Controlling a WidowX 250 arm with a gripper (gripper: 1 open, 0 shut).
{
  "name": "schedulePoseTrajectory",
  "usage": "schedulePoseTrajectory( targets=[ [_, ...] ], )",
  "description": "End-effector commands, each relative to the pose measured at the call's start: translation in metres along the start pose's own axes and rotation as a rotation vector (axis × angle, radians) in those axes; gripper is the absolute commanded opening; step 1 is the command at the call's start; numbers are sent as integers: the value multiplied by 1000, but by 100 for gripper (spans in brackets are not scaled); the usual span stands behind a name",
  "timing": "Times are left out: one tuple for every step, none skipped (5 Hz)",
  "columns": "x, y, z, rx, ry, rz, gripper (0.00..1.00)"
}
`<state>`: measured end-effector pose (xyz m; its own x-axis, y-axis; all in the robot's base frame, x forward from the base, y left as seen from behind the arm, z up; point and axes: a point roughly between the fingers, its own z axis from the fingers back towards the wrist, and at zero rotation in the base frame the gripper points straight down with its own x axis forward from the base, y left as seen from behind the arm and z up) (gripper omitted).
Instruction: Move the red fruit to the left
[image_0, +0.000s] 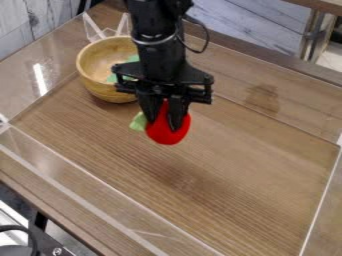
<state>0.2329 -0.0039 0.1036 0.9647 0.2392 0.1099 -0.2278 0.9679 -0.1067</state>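
My pincer (166, 112) pointed straight down over the middle of the wooden table (227, 170), and its two dark fingers (150, 104) were closed on the red fruit (170, 127), one on each flank. The fruit bulged out below and between them, so most of its round red body showed under my fingertips. Whether it rested on the wood or hung just clear of it, I could not tell from this view.

A bit of light green (138, 122) poked out at the fruit's left side (its leafy stem, as far as I could judge, though a flat green piece lying behind would look much the same). The wooden bowl (107, 70) sat up and to the left, near but apart from the fruit.

I judged the fruit light and soft, a plush thing that gives under pressure and will not slip easily or break. Gripping it across its widest part seemed right; the stem looked too flimsy to hold by.
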Motion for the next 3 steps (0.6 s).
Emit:
schedulePoseTrajectory(
  targets=[
    [1,-7,14,-11,-39,-3,0],
    [1,-6,18,-19,-34,-28,0],
    [2,-3,21,-26,-31,-50,0]
  ],
)
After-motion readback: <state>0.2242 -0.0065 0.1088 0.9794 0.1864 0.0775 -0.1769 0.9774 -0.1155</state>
